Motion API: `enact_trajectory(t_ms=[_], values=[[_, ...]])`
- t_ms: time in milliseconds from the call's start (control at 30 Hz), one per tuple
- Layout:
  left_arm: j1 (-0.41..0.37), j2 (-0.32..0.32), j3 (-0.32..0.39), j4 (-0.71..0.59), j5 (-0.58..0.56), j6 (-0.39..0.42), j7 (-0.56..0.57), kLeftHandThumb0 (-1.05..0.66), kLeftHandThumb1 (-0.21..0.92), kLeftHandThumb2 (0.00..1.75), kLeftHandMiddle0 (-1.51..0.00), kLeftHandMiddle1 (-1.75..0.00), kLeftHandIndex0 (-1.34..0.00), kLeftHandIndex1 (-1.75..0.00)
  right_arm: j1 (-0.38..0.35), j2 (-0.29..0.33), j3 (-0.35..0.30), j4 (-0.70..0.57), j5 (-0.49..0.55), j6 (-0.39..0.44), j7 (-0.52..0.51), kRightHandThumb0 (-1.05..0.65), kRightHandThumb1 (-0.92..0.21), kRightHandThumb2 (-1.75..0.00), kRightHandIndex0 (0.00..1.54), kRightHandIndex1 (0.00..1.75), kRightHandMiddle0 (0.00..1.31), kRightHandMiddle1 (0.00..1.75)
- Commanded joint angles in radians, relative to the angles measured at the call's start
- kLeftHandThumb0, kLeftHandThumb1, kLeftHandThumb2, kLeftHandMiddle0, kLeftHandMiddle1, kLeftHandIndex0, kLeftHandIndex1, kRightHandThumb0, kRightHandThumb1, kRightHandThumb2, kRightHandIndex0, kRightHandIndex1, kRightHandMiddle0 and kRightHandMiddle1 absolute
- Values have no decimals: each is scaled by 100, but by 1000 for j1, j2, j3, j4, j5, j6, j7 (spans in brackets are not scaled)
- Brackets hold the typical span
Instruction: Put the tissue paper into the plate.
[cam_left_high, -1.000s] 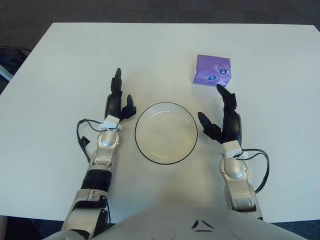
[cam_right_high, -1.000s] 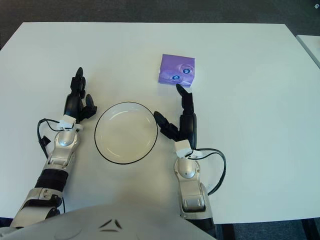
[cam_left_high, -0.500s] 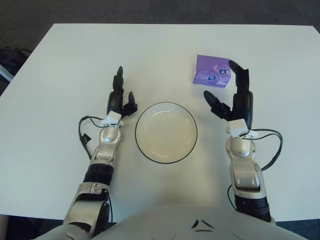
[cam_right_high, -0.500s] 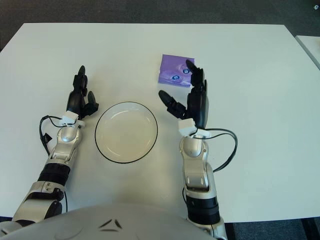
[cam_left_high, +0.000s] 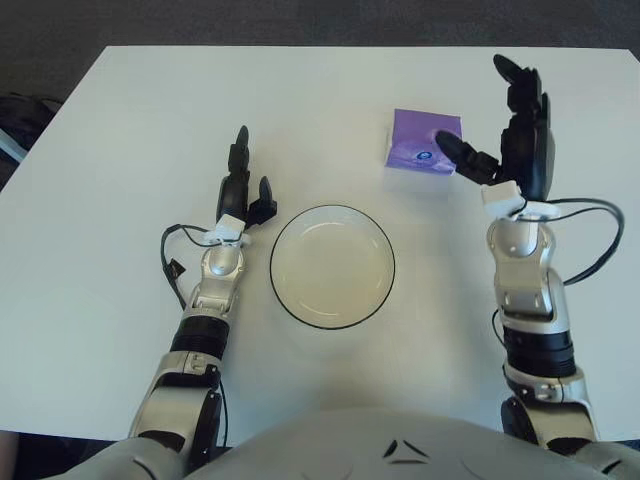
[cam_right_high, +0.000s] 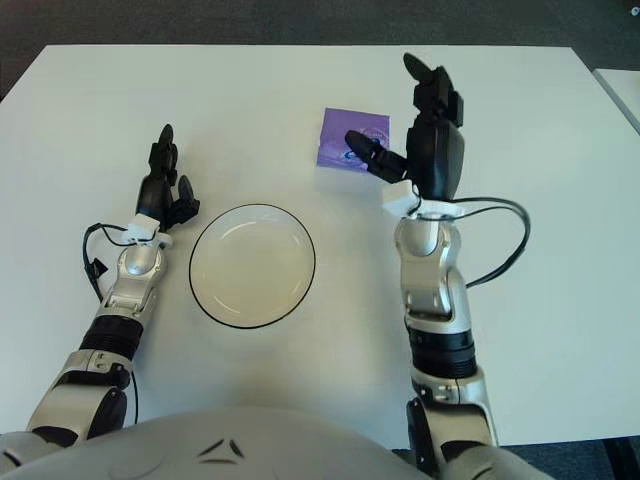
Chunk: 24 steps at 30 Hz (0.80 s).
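Note:
A purple tissue pack (cam_left_high: 422, 140) lies flat on the white table, beyond and to the right of the plate. The plate (cam_left_high: 332, 266) is a shallow clear dish with a dark rim, and nothing lies in it. My right hand (cam_left_high: 505, 125) is raised just right of the tissue pack with its fingers spread; the thumb reaches over the pack's right edge and holds nothing. My left hand (cam_left_high: 243, 190) shows to the left of the plate, fingers extended and holding nothing.
The white table (cam_left_high: 150, 120) spans the view, with dark floor beyond its far edge. Cables (cam_left_high: 175, 265) loop at both wrists.
My right hand has risen and moved forward from beside the plate to the right side of the tissue pack. The left hand has barely shifted forward.

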Motion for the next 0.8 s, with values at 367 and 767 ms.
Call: enact_trajectory(t_ms=[367,767], values=[[107,-41,-27,152,20,-34,16,-82,92,93,-12,0,0,-21,-301,-193,34,128,-27,51,173,-78,-92,-55,14,17,0,57],[103,-32,-26,165,19,-33,11,-81,92,91,-12,0,0,-21,-397,-288,88,178,-20,48,329,-76,-92,-55,12,15,0,59]])
